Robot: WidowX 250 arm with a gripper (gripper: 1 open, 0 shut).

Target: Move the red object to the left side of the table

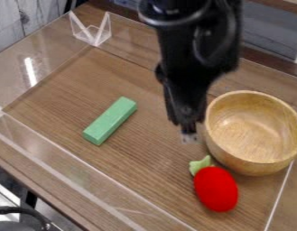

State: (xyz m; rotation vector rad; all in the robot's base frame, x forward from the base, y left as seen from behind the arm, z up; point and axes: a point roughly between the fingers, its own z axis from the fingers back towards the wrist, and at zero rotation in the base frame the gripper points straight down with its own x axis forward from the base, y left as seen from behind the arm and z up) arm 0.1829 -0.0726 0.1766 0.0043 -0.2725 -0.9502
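The red object [216,189], a small matte red toy fruit with a green leafy end, lies on the wood-grain table [66,99] near its front right corner, just in front of the wooden bowl. My black gripper [190,139] hangs pointing down above the table, a little up and left of the fruit and beside the bowl's left rim. Its fingers are together with nothing between them. It does not touch the fruit.
A wooden bowl [253,132] stands at the right, close to the arm. A green rectangular block [109,121] lies left of centre. Low clear acrylic walls [30,68] edge the table, with a clear stand [90,32] at the back left.
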